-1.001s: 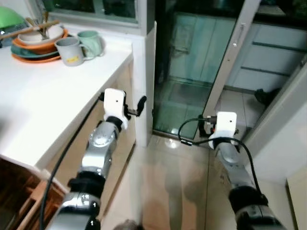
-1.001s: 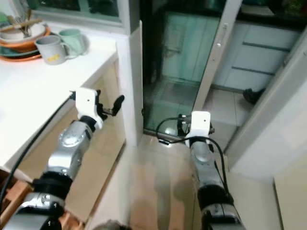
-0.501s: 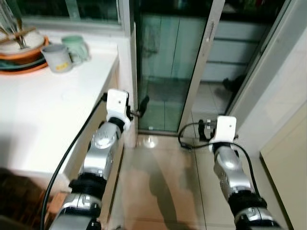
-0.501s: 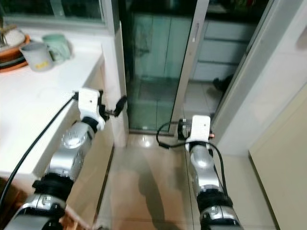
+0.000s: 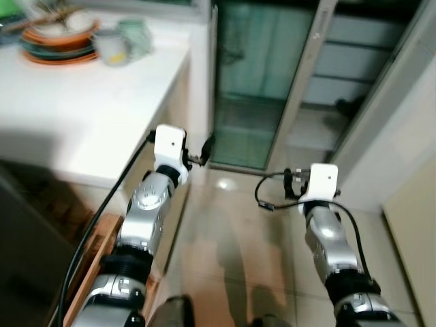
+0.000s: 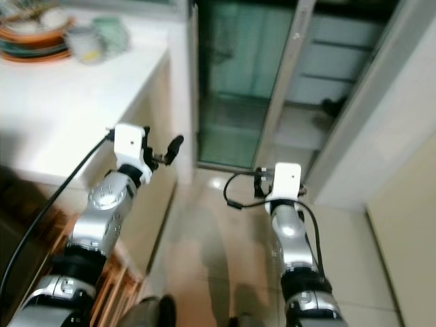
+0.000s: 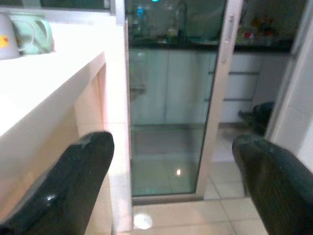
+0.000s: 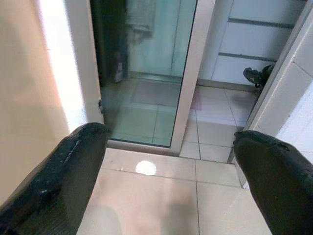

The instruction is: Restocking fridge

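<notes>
No stock item can be made out. My left gripper (image 5: 204,146) is held forward at chest height beside the corner of the white counter (image 5: 82,116). It is open with nothing between its black fingers (image 7: 73,186). My right gripper (image 6: 261,184) hangs lower over the beige tiled floor (image 5: 231,231). It is also open and empty, its fingers (image 8: 274,176) spread wide. Both point toward a glass sliding door (image 5: 248,82).
On the counter's far end sit stacked dishes (image 5: 58,41) and two mugs (image 5: 122,44). The door's pale metal frame post (image 5: 303,88) stands ahead. A white wall (image 5: 402,129) closes the right side. A wooden rack (image 5: 92,262) sits low on the left. A dark shoe (image 8: 257,76) lies beyond the door.
The whole picture has shifted as the camera moved: the counter now sits higher in view and the floor near my feet shows. Both arms keep the same pose, grippers still open.
</notes>
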Controlling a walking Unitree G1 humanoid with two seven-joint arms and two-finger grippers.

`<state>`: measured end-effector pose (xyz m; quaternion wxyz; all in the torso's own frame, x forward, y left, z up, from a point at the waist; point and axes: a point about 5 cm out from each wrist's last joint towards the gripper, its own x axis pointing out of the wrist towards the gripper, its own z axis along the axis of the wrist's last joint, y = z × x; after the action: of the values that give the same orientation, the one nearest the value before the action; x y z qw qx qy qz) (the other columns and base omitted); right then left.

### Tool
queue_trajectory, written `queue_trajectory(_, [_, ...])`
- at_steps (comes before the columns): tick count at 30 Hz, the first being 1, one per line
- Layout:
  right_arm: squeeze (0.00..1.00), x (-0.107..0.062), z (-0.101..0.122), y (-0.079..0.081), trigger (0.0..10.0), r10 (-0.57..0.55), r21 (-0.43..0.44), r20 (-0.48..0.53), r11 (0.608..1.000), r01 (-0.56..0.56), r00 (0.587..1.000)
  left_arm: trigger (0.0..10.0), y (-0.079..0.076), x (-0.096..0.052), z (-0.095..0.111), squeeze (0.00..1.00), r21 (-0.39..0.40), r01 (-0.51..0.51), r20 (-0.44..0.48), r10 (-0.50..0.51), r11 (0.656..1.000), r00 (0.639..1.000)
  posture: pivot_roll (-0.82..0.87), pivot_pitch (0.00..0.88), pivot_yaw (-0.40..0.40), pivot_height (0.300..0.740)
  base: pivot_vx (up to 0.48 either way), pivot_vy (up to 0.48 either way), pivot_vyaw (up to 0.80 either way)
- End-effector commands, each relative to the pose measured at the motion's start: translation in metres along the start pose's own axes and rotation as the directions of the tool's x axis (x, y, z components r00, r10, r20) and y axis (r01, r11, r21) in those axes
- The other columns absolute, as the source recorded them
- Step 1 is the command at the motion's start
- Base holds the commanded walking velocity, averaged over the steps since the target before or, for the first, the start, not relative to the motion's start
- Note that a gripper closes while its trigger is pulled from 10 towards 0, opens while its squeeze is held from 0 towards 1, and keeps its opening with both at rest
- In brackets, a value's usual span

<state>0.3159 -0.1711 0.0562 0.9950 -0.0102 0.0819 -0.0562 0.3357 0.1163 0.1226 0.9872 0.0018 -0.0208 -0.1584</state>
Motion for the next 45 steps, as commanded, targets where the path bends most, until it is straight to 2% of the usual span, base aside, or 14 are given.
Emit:
queue_trajectory(1, [0.00, 0.001, 0.006, -0.006, 10.0, -0.020, 0.011, 0.030, 1.000, 0.019, 0.999, 10.0, -0.003, 0.003, 0.007, 0.00, 0.005, 0.009, 0.018, -0.009, 1.000, 1.000, -0.02, 0.000, 0.000, 0.740, -0.442, 0.000, 0.00])
queue_trajectory(24, [0.00, 0.003, 0.012, -0.002, 10.0, -0.007, 0.003, 0.059, 1.000, 0.007, 0.998, 10.0, 0.001, 0.001, 0.011, 0.00, 0.016, 0.008, 0.039, -0.009, 1.000, 0.999, 0.00, 0.000, -0.003, 0.740, -0.465, 0.000, 0.00])
queue_trajectory(29, [0.00, 0.003, 0.028, 0.006, 10.0, 0.028, -0.050, 0.149, 0.999, -0.021, 0.988, 10.0, 0.000, 0.000, 0.013, 0.00, 0.021, 0.005, 0.054, -0.006, 1.000, 0.999, -0.01, 0.000, 0.002, 0.740, -0.256, 0.000, 0.00])
queue_trajectory(30, [0.00, 0.001, 0.047, 0.014, 10.0, 0.066, -0.094, 0.250, 0.995, -0.044, 0.966, 10.0, -0.001, -0.001, 0.015, 0.00, 0.027, 0.002, 0.064, -0.003, 1.000, 0.998, -0.01, 0.000, 0.001, 0.740, 0.000, 0.000, 0.00])
queue_trajectory(33, [0.00, 0.000, 0.070, 0.024, 10.0, 0.095, -0.081, 0.331, 0.994, -0.072, 0.939, 10.0, 0.002, 0.000, 0.028, 0.00, 0.012, -0.034, 0.129, 0.032, 0.999, 0.991, -0.01, 0.000, -0.003, 0.740, 0.000, 0.000, 0.00])
queue_trajectory(35, [0.00, 0.001, 0.074, 0.026, 10.0, 0.099, -0.068, 0.341, 0.994, -0.081, 0.935, 10.0, 0.004, 0.001, 0.034, 0.00, 0.006, -0.055, 0.152, 0.053, 0.998, 0.987, -0.01, 0.000, -0.004, 0.740, 0.000, 0.000, 0.00])
queue_trajectory(37, [0.00, 0.003, 0.080, 0.031, 10.0, 0.116, -0.034, 0.343, 0.993, -0.111, 0.932, 10.0, 0.013, 0.005, 0.050, 0.00, -0.024, -0.124, 0.203, 0.126, 0.992, 0.971, 0.00, 0.000, -0.010, 0.740, 0.000, 0.000, 0.00])
queue_trajectory(39, [0.00, 0.003, 0.080, 0.032, 10.0, 0.127, -0.027, 0.336, 0.992, -0.125, 0.933, 10.0, 0.015, 0.005, 0.054, 0.00, -0.039, -0.137, 0.213, 0.142, 0.990, 0.967, 0.00, 0.000, -0.012, 0.740, 0.000, 0.000, 0.00])
queue_trajectory(43, [0.00, 0.001, 0.075, 0.031, 10.0, 0.126, -0.027, 0.316, 0.992, -0.123, 0.940, 10.0, 0.016, 0.003, 0.050, 0.00, -0.038, -0.130, 0.193, 0.135, 0.991, 0.972, 0.00, 0.000, -0.012, 0.740, 0.000, 0.000, 0.00])
queue_trajectory(45, [0.00, -0.001, 0.069, 0.030, 10.0, 0.115, -0.017, 0.291, 0.993, -0.115, 0.950, 10.0, 0.013, 0.002, 0.050, 0.00, 0.007, -0.117, 0.190, 0.113, 0.993, 0.975, 0.00, 0.000, -0.010, 0.740, 0.000, 0.480, 0.00])
